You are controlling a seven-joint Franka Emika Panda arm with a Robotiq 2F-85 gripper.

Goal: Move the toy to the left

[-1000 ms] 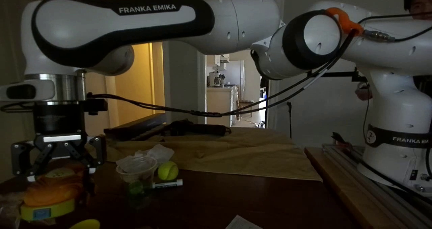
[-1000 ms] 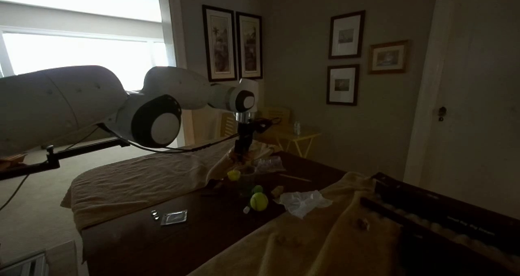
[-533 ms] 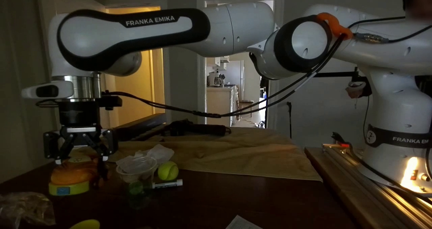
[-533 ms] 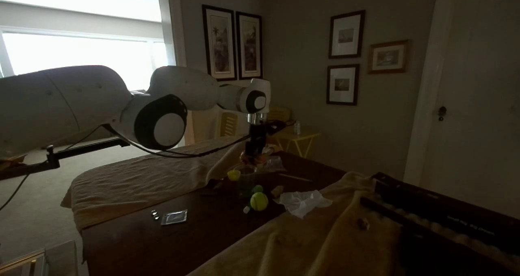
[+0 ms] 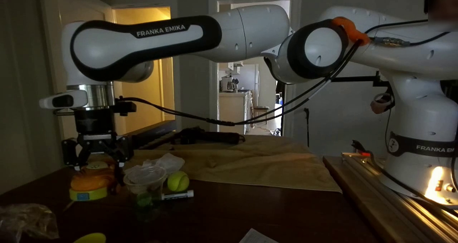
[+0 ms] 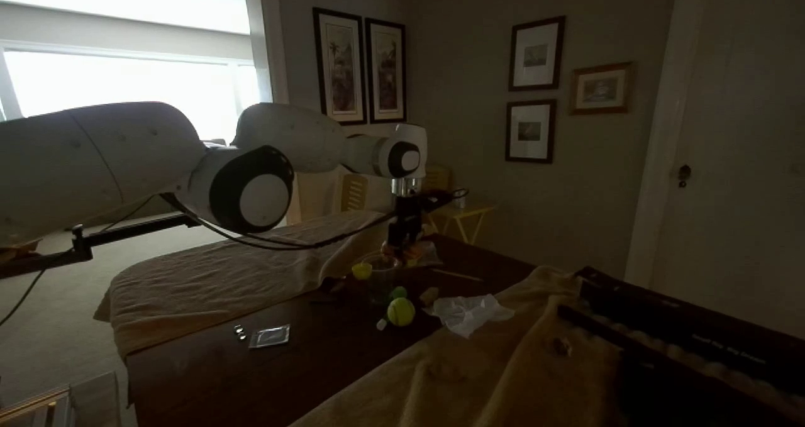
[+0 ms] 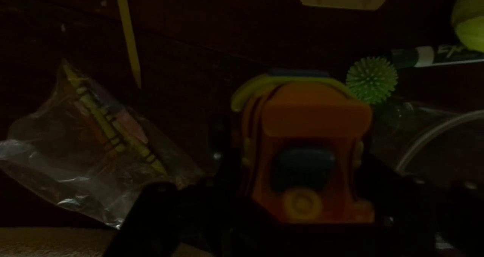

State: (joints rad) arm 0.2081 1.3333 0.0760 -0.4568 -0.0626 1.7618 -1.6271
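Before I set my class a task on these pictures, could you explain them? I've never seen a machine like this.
The machine is a robot arm that ends in a two-fingered gripper. Two pictures are taken from outside the robot, from different spots; the dark third one comes from its wrist, looking down. On the table lie a tennis ball, a marker, a spiky ball and a bag of crayons. There is also a clear cup, and cloth covers part of the table. The gripper holds an orange toy with a yellow edge; whether it hangs clear of the table, I cannot tell for sure.
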